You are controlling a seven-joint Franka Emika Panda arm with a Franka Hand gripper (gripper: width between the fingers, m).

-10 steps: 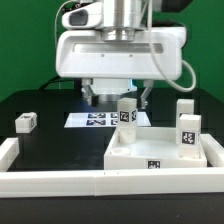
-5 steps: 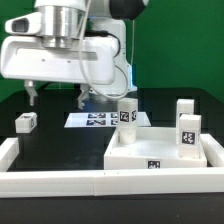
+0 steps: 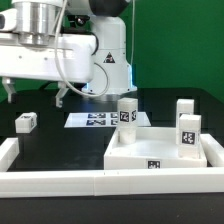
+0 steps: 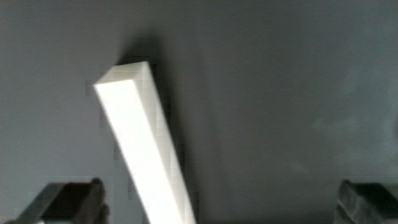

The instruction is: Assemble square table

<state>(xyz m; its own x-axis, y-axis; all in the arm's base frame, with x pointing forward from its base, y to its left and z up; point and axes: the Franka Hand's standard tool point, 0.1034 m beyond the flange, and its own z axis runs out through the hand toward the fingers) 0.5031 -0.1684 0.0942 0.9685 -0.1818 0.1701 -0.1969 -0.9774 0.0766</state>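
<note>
I have swung the arm away from over the large white square plastic tabletop [image 3: 160, 148] toward the exterior view's left, and it now hangs above the black table [image 3: 60, 140] with the two-finger gripper [image 3: 35, 92] spread wide and carrying nothing. The tabletop itself has not moved: it lies tray-like with its rim up near the front edge of the table, toward the exterior view's right corner, against the long white border rail [image 3: 60, 183]. Three white tagged leg blocks stand upright in it, one at the back left corner [image 3: 126, 113] and two at the right side [image 3: 186, 128]. I read that as three legs placed and the arm travelling to fetch another. A small white tagged block [image 3: 25, 122] lies loose on the table near the left edge, apart from everything, and seems the likely target. The wrist view shows a long white bar [image 4: 146, 150] slanting on the dark surface between the open fingers; I cannot tell whether it is a leg or the rail. The marker board [image 3: 92, 119] lies flat behind the tabletop, between it and the robot's base. Nothing blocks the path to the loose block, though the rail's raised left end [image 3: 8, 150] sits near it.
</note>
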